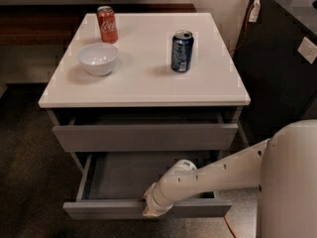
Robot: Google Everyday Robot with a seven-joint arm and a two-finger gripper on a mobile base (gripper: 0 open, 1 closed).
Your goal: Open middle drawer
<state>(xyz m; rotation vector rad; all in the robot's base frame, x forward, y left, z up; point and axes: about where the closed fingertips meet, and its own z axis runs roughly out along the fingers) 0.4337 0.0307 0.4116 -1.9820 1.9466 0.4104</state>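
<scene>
The middle drawer (99,208) stands pulled well out of the cabinet, its grey inner tray (129,175) bare. My gripper (151,210) is at the top edge of the drawer's flat front strip, a little right of centre, with my white arm (218,175) reaching across the tray from the right. The taller top drawer front (143,137) sits above it, slightly out from the cabinet. The bottom drawer is hidden below the open one.
On the white cabinet top (143,83) stand a red cola can (107,24), a white bowl (98,58) and a blue can (182,51). A black unit (282,68) stands close on the right. An orange cable (230,227) lies on the dark carpet.
</scene>
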